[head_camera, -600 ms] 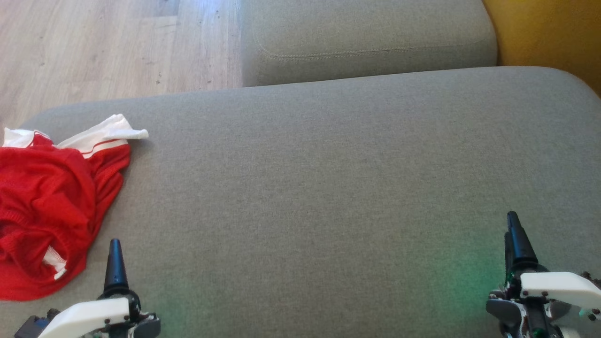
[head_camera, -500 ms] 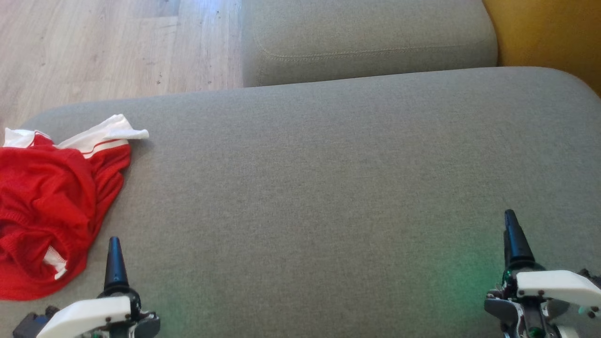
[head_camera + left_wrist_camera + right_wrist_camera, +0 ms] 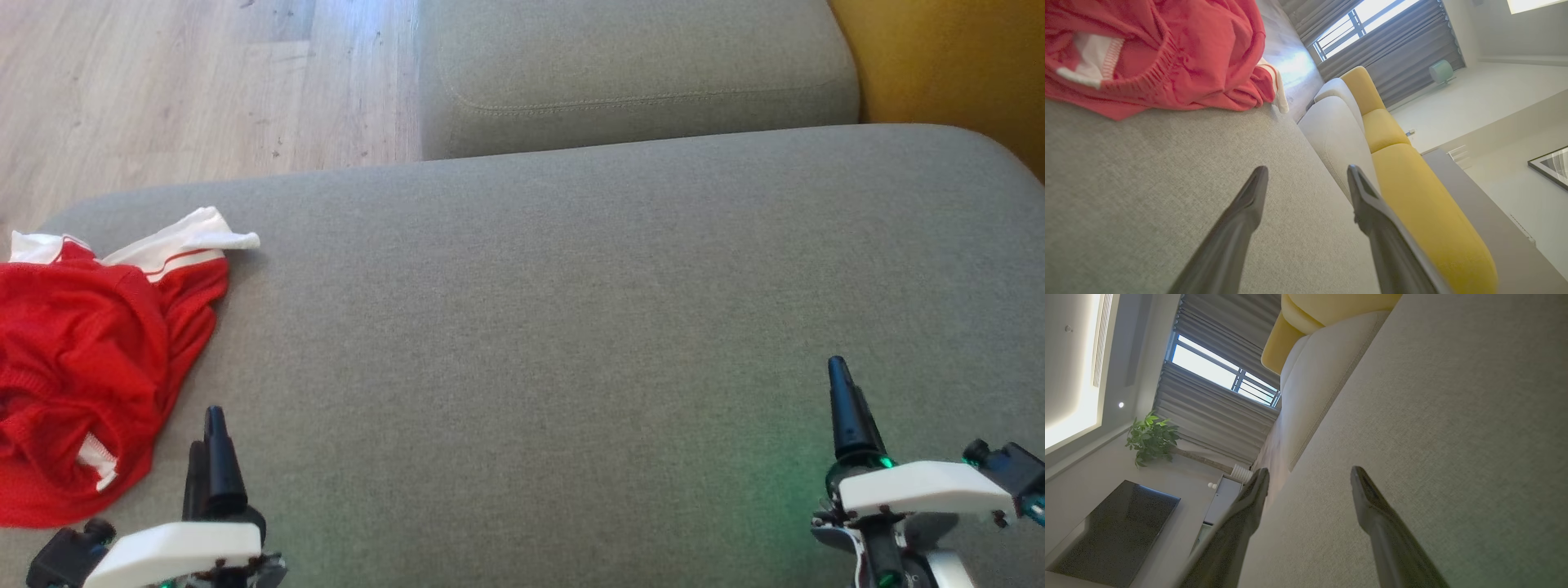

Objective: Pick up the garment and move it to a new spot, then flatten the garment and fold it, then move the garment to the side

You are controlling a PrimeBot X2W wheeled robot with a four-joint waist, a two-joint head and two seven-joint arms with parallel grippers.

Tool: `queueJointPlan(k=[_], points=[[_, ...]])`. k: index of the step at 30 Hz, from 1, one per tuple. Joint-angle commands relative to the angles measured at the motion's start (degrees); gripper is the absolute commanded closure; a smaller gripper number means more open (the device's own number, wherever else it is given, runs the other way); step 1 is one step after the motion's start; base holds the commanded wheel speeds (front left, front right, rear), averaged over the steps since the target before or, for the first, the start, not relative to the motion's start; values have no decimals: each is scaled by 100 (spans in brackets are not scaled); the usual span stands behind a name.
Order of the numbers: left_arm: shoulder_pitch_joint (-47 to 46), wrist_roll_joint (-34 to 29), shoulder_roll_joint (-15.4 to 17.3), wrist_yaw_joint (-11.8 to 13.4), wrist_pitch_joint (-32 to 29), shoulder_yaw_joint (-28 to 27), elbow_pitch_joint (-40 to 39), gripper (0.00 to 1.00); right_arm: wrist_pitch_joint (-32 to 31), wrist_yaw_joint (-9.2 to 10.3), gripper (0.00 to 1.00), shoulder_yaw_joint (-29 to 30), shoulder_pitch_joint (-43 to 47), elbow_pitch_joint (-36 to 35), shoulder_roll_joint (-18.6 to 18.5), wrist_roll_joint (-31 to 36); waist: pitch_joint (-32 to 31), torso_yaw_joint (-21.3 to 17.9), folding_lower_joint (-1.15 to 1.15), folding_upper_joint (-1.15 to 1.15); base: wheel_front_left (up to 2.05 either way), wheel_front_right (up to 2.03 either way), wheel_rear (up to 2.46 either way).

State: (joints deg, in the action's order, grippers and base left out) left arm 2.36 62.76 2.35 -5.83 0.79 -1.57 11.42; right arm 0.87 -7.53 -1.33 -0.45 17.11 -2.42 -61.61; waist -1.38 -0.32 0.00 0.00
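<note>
My L gripper (image 3: 206,437), spread & empty, hovers just beside the red garment (image 3: 82,343), so I aim into a thick fold; R gripper (image 3: 845,408) spread too, well apart.

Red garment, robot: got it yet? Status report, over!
Open and empty: left gripper, right gripper. Crumpled garment at left end of cushion, untouched. Nothing between left gripper and it.
</note>
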Motion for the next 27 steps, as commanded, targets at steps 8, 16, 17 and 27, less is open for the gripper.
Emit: queueJointPlan(k=[8,16,17,27], points=[[-43,-846,34,-2,216,89,-355,0,215,2,0,-324,-211,-338,-27,836,-72,-22,0,0,0,0,0],[62,-1663,37,40,403,140,-489,0,401,2,0,-580,-184,-392,-29,1611,-150,-41,0,0,0,0,0],[72,-1735,38,48,420,141,-501,0,418,2,0,-601,-184,-393,-30,1682,-157,-44,0,0,0,0,0],[150,-2394,40,62,573,172,-617,0,569,3,0,-788,-191,-434,-32,2320,-209,-72,0,0,0,0,0]])
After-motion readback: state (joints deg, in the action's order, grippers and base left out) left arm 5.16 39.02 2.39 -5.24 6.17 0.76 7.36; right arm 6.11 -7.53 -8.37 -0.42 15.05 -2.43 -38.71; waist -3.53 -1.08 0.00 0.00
